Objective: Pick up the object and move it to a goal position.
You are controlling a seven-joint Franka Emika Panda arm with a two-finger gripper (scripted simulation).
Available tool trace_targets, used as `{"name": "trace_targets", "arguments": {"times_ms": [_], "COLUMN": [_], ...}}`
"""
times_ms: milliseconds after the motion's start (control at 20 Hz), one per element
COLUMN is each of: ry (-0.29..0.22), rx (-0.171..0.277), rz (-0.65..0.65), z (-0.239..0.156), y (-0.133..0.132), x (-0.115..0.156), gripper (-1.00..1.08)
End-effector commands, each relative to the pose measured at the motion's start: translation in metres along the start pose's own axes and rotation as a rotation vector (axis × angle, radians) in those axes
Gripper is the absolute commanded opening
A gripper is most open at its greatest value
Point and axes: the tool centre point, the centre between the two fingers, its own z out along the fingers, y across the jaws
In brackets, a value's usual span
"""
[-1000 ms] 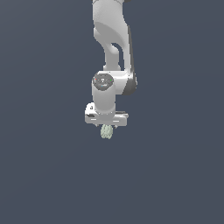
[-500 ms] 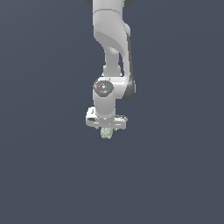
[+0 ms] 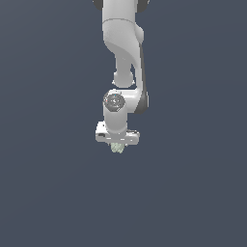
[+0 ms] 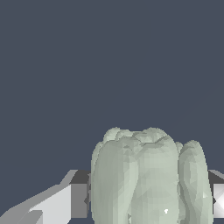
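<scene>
The object (image 3: 116, 147) is a tiny pale green-white lumpy thing with vertical ridges. It pokes out just below the white arm's hand in the exterior view, near the picture's centre. My gripper (image 3: 116, 146) is open around it; the fingers are mostly hidden behind the hand's flange. In the wrist view the object (image 4: 148, 179) fills the space between the two fingers, one grey-white finger (image 4: 65, 203) on one side and a sliver of the other finger (image 4: 217, 199) on the opposite side. It rests on the plain dark surface.
A uniform dark grey-blue surface (image 3: 48, 193) lies all around. No other thing or goal marker shows in either view.
The arm has moved slightly downward over the object. The object is not gripped yet.
</scene>
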Motion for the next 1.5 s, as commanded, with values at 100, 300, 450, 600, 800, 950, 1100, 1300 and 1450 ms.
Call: {"name": "trace_targets", "arguments": {"times_ms": [100,300,450,600,800,950,1100,1300,1450], "ry": [0.000,0.000,0.001,0.001,0.001,0.001,0.000,0.000,0.000], "rx": [0.000,0.000,0.000,0.000,0.000,0.000,0.000,0.000,0.000], "rz": [0.000,0.000,0.000,0.000,0.000,0.000,0.000,0.000,0.000], "z": [0.001,0.001,0.000,-0.003,-0.009,-0.016,-0.026,-0.042,-0.053], "y": [0.000,0.000,-0.001,-0.004,-0.012,-0.022,-0.035,-0.056,-0.071], "x": [0.000,0.000,0.000,-0.004,-0.013,-0.024,-0.039,-0.062,-0.078], "gripper": [-1.00,-1.00,-1.00,-1.00,-1.00,-1.00,-1.00,-1.00,-1.00]}}
